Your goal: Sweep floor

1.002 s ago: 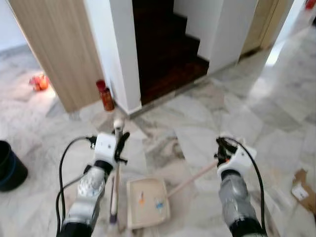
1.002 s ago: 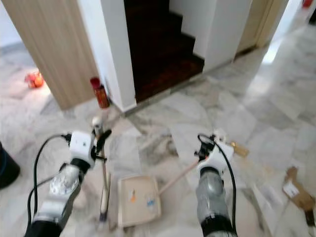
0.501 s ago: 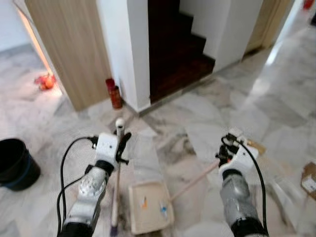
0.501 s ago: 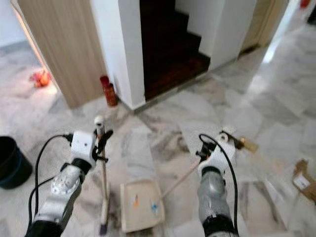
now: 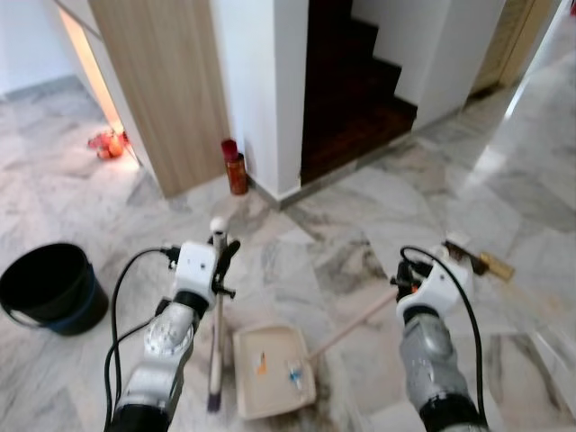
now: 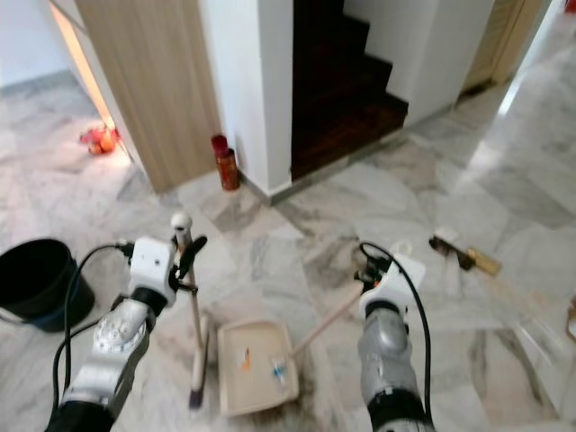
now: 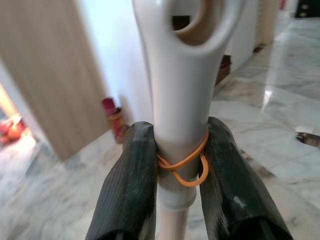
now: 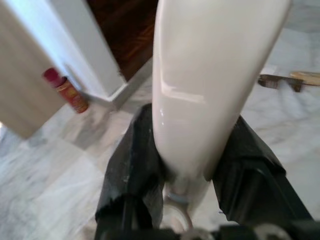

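Compared with a second ago, the whole view has swung toward the robot's left: a black bucket (image 5: 47, 288) now shows in full, while both arms keep their grips and the dustpan sits where it did between them.

The left gripper (image 7: 175, 165) is clamped on the broom handle (image 7: 176, 125), its fingers (image 7: 131, 180) pressing either side just below the hanging hole, over an orange rubber band. The broom (image 5: 216, 342) stands upright just left of the dustpan (image 5: 273, 370), its head at the floor. The right gripper (image 8: 192, 165) is closed around the dustpan's long handle (image 5: 355, 322), which slants up from the pan.

Small orange and blue scraps (image 5: 277, 367) already lie in the dustpan, so collection looks under way. A wooden piece (image 5: 477, 261) lies on the marble well right of the dustpan; the next move probably calls for turning further left, away from it and toward the black bucket.
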